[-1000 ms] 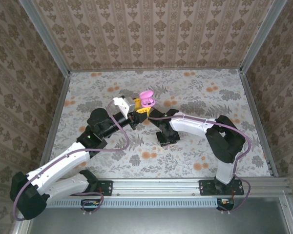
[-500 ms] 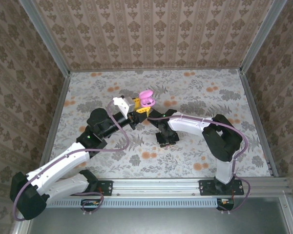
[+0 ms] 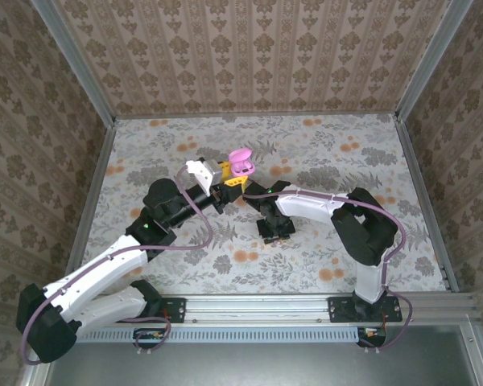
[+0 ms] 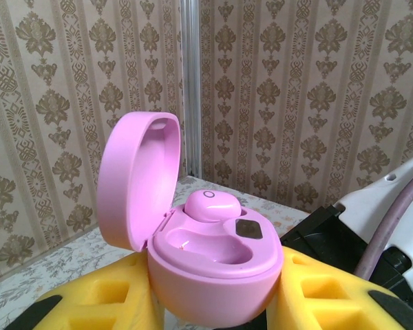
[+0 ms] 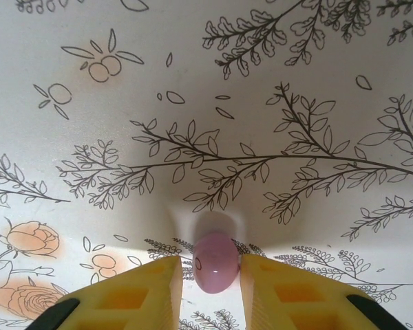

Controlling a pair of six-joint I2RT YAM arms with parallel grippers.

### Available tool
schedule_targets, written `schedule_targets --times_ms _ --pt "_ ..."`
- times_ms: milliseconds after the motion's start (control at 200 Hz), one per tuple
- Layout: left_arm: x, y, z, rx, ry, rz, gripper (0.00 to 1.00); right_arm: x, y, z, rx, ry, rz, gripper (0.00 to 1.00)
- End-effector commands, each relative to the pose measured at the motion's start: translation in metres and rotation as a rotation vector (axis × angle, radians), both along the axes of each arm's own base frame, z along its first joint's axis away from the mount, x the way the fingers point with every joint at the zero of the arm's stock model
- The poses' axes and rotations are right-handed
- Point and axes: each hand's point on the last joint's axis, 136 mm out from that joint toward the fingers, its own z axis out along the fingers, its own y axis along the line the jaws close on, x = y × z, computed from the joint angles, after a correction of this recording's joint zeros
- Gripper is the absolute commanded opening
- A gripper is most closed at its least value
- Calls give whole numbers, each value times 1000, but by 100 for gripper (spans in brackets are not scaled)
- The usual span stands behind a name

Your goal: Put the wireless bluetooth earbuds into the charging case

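Floral tabletop [image 3: 346,161], damask-patterned walls [image 3: 249,56]

- Charging case [image 4: 213,265]: smooth pink plastic, soft sheen.
- Earbud [image 5: 217,270]: glossy pale-pink plastic.
- Right gripper [image 5: 210,267] pads [image 5: 148,295]: matt yellow, foam-like.
- Table cover [image 5: 261,89]: smooth printed sheet.

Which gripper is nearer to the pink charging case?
Left. The left gripper clamps the open charging case between its fingers; the right gripper sits apart, to its right, open around a pink earbud.
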Motion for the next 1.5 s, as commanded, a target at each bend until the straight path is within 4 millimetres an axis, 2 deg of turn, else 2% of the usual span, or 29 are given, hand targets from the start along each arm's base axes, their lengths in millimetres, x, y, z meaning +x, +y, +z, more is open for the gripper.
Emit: schedule_targets --times_ms 0,730,1065,1275,1375,1495 --pt "-6 3 25 -45 -46 -1 37 -1 -6 -4 -45 14 -4 31" --pt "-6 4 25 -42 -47 3 36 6 -11 -13 -82 12 6 29" --pt "-5 4 25 -44 -43 5 36 10 -17 -4 -77 -10 -1 24" --pt "-2 0 22 -36 -31 0 37 16 -21 20 17 -59 -56 23" --pt "0 -3 20 -33 -24 -2 37 22 -26 38 108 -98 -112 24" --pt "5 -8 17 -33 -14 -1 37 34 -29 72 269 -166 -194 24"
